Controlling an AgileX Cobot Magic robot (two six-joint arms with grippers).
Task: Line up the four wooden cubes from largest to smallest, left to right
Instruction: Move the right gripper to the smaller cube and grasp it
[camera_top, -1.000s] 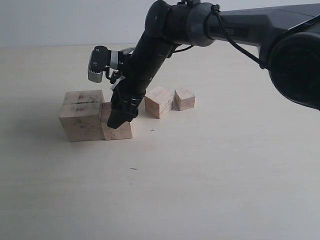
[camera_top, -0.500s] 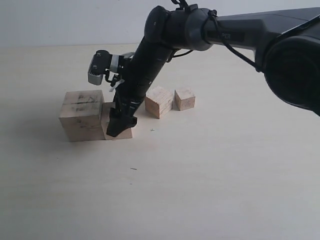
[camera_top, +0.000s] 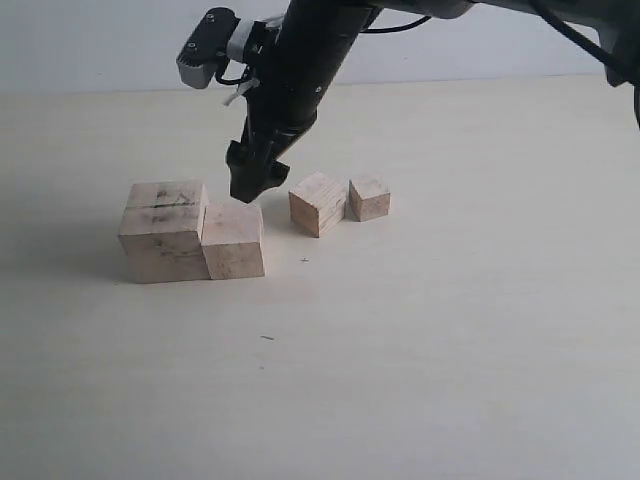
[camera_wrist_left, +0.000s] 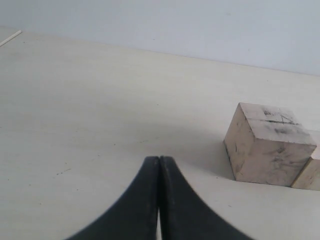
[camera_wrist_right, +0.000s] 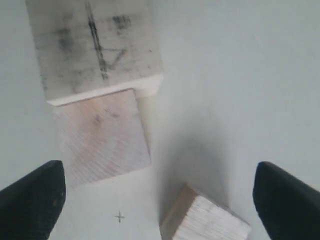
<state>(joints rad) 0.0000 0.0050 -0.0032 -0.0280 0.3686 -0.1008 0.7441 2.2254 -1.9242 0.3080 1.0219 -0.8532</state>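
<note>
Second-largest cube (camera_top: 233, 240) untouched; right gripper (camera_top: 252, 188) spread wide, empty, above it; left gripper (camera_wrist_left: 159, 165) pressed together.

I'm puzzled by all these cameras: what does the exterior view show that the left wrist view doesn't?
Only the exterior view shows the third cube, the smallest cube and the right gripper, open above the second cube. Only the left wrist view shows the left gripper, shut and empty. Both show the largest cube with the second cube touching it.
</note>
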